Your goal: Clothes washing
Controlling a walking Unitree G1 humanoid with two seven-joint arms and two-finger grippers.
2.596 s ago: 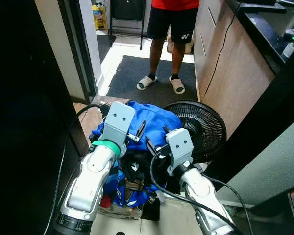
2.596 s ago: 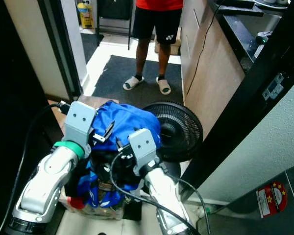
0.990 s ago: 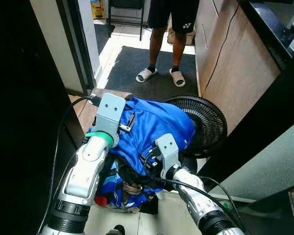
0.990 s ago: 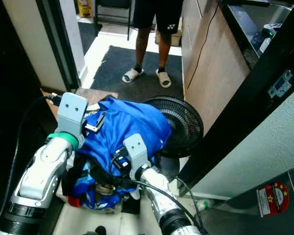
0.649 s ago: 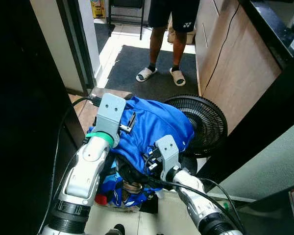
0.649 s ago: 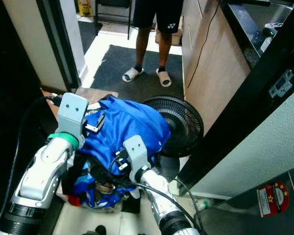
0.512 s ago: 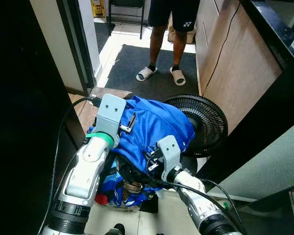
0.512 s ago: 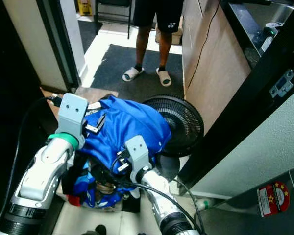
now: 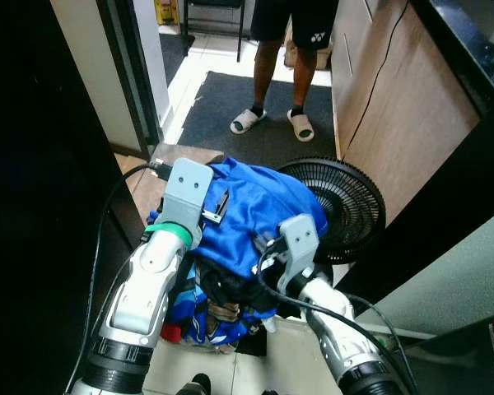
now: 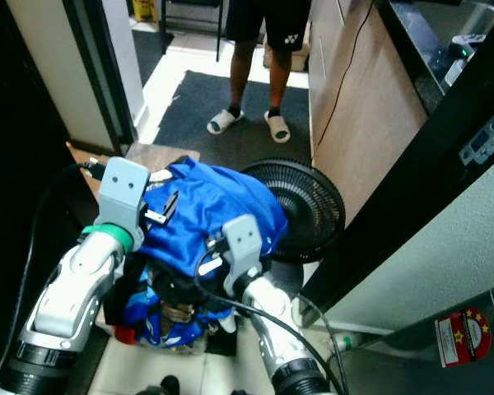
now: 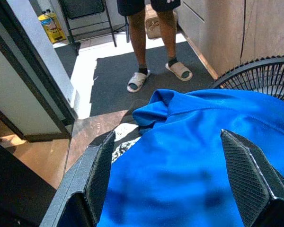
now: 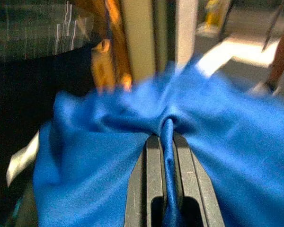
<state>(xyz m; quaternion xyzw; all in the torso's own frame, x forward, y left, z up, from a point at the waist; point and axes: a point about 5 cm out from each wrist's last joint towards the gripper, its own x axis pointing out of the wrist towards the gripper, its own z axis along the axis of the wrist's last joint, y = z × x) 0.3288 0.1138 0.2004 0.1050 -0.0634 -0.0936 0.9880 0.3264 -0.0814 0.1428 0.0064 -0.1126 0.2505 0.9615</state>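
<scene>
Blue, glossy and crumpled, the shirt [image 9: 247, 210] is lying atop a heap of clothes [image 9: 210, 304] on a box beside a black fan [image 9: 346, 206]. We are pinching a fold of it in the right gripper [image 12: 166, 142], fingers clamped on it; lifting slowly should free it cleanly. The left gripper [image 11: 173, 189] is hovering above, fingers apart.

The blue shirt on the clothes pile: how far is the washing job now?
Early stage. Done: the right gripper is shut on a fold of the blue shirt. In hand: the left gripper hangs open above it. Left: the pile is on a box beside the fan.
</scene>
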